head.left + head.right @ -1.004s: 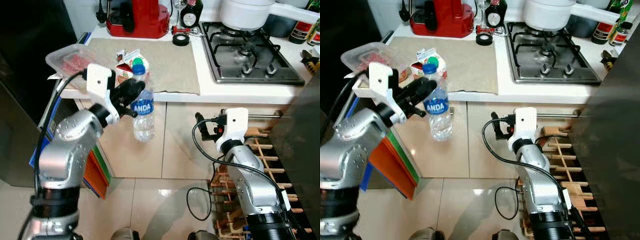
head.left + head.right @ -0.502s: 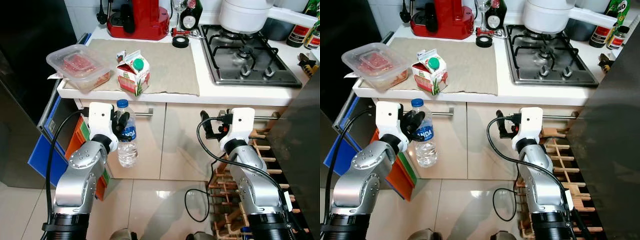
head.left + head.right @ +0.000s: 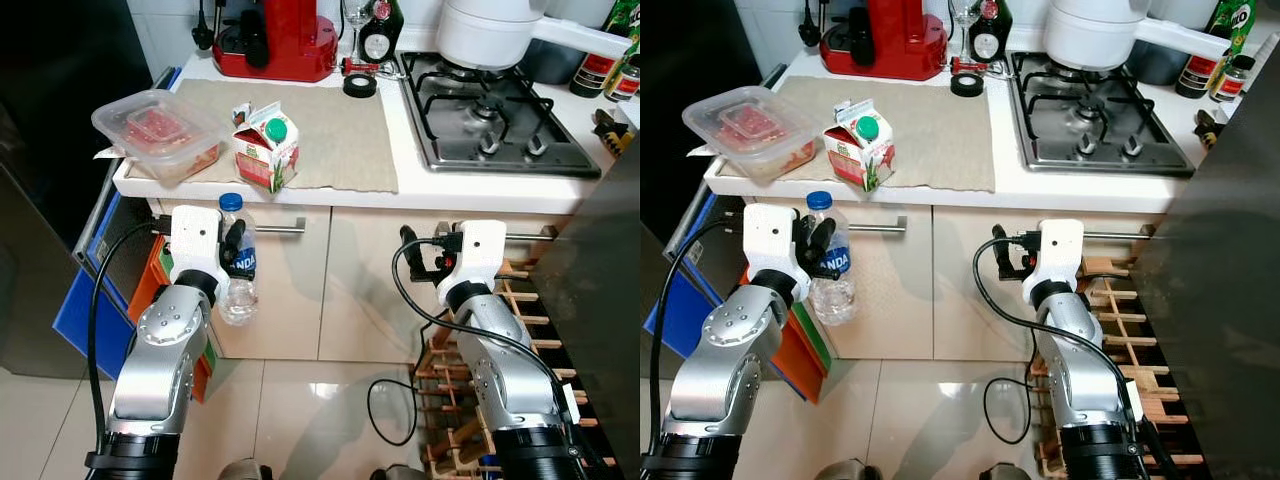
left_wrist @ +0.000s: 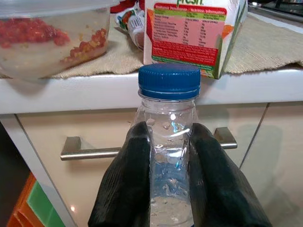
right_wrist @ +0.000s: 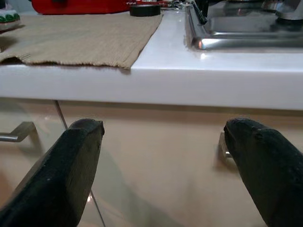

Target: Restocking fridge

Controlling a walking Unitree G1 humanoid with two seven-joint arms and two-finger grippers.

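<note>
A clear plastic water bottle (image 3: 238, 270) with a blue cap and blue label stands upright in my left gripper (image 3: 232, 258), which is shut on it below the counter edge, in front of the drawer. The left wrist view has both black fingers (image 4: 124, 187) pressed on the bottle (image 4: 170, 142) under its cap. On the counter's beige mat (image 3: 340, 125) stand a small milk carton (image 3: 266, 146) and a clear tub of red food (image 3: 158, 130). My right gripper (image 3: 418, 257) is open and holds nothing, low before the cabinet front; its fingers (image 5: 61, 175) stand wide apart.
A dark fridge side (image 3: 60, 120) rises at the left, with blue and orange panels (image 3: 85, 300) beside the cabinet. A gas hob (image 3: 500, 115) with a white pot (image 3: 490, 30) is at the back right, a red appliance (image 3: 285, 35) behind the mat. A wooden rack (image 3: 520, 320) stands low at the right.
My left arm has dropped from counter height with the bottle and drawn it in close to the cabinet front, a little further left. The right arm has barely moved.
</note>
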